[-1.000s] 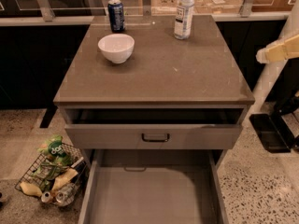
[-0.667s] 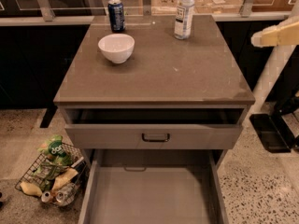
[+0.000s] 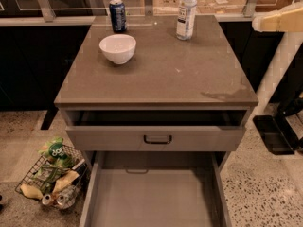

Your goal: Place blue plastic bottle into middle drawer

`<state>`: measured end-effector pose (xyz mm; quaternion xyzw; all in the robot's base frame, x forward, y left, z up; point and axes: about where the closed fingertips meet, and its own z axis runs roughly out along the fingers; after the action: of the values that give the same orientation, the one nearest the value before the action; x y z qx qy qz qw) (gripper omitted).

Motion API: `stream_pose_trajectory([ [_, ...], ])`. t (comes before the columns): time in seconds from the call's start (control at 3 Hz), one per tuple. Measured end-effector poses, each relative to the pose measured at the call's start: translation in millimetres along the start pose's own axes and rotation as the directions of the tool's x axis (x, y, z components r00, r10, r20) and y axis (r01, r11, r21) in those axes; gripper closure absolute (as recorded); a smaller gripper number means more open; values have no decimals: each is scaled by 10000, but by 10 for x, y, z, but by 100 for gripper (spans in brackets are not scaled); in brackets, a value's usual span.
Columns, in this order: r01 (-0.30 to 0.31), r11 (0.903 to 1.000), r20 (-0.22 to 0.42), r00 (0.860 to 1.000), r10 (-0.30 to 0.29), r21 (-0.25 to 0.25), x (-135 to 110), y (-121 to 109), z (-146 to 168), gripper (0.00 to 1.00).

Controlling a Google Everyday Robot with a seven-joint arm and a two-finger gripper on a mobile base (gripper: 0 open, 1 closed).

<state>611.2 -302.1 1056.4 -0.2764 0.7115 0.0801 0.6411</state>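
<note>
Bottle (image 3: 186, 13) stands upright at upper centre-right of frame, on the back part of the cabinet top (image 3: 165, 74). Gripper (image 3: 278, 21) is at the upper right edge, out past the cabinet's right side and well apart from the bottle; apart or together, cannot tell. Middle drawer (image 3: 151, 200) is pulled out at bottom centre. Can (image 3: 117, 15) upper left, bowl (image 3: 118, 48) near it, lower in frame.

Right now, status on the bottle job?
Hand far right, clear of blue plastic bottle. Bottle upright, rear of countertop. Middle drawer open, floor bare.
</note>
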Motion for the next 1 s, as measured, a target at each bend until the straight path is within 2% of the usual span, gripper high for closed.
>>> stream_pose_trajectory([
  [0.33,-268,9995,302,9992,273,-157,47,-35,297,0],
  [0.67,-752,9972,260,9968,752,15,198,-97,825,0],
  [1.0,-1573,9874,562,9861,1562,172,280,-84,1491,0],
])
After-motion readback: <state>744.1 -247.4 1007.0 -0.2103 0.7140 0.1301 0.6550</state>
